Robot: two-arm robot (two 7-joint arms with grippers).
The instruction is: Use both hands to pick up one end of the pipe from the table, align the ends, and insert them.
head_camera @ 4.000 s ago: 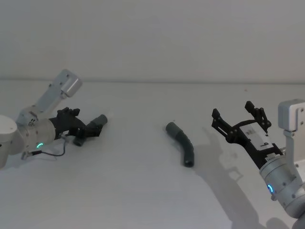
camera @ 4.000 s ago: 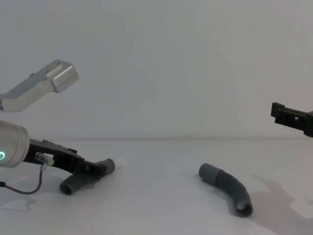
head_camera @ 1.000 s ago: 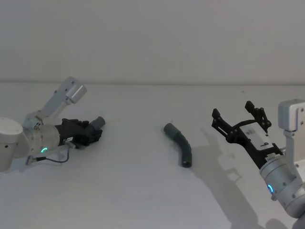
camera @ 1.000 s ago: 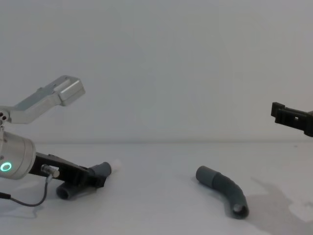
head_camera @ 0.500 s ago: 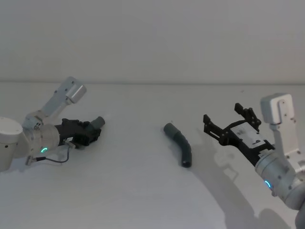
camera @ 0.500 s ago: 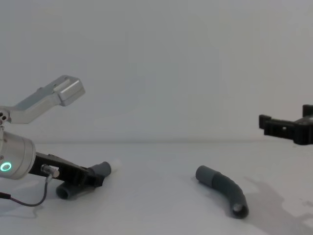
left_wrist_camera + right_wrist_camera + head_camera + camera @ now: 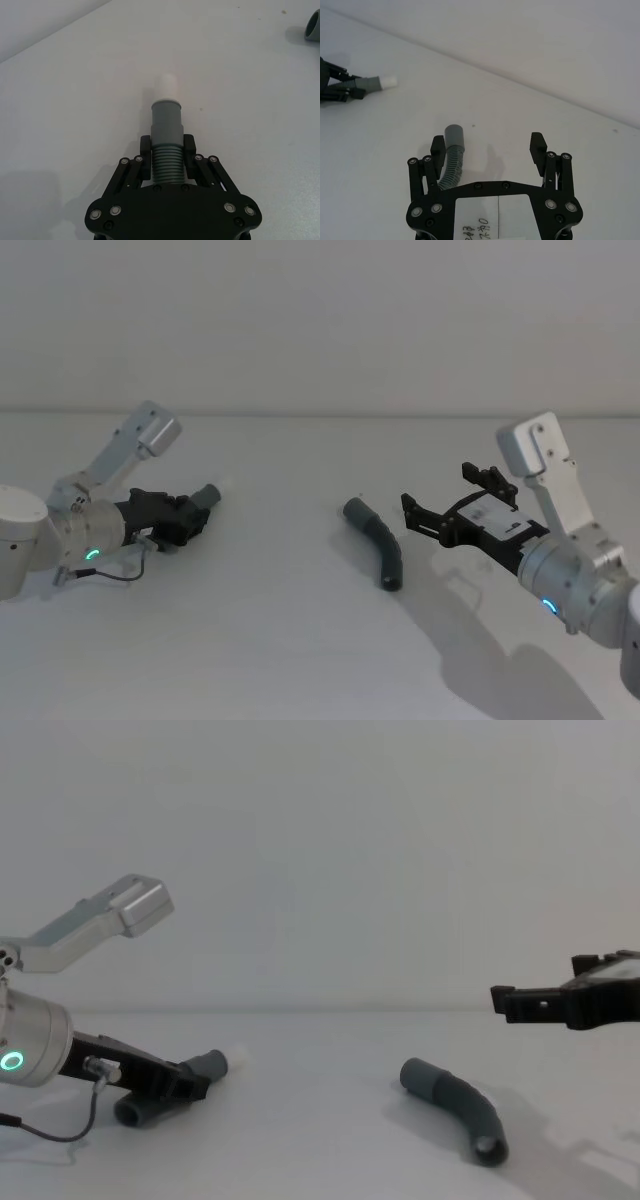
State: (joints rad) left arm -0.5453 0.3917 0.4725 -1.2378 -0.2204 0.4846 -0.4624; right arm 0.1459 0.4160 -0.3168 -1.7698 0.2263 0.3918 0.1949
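- White table (image 7: 300,650), head view: our left gripper (image 7: 188,518) clamps the white-tipped pipe (image 7: 207,495); our right gripper (image 7: 437,488), spread wide, hangs just beside the loose pipe (image 7: 382,543).
- Left wrist view: ribs sit between our fingers (image 7: 188,145), tip (image 7: 167,85) ahead.
- Right wrist view: loose pipe lies by one finger.

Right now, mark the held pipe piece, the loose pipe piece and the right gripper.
held pipe piece (image 7: 166,117): left wrist view, on its grey collar.
loose pipe piece (image 7: 383,538): head view, on its ribbed middle.
right gripper (image 7: 488,145): right wrist view, midway between open fingertips.
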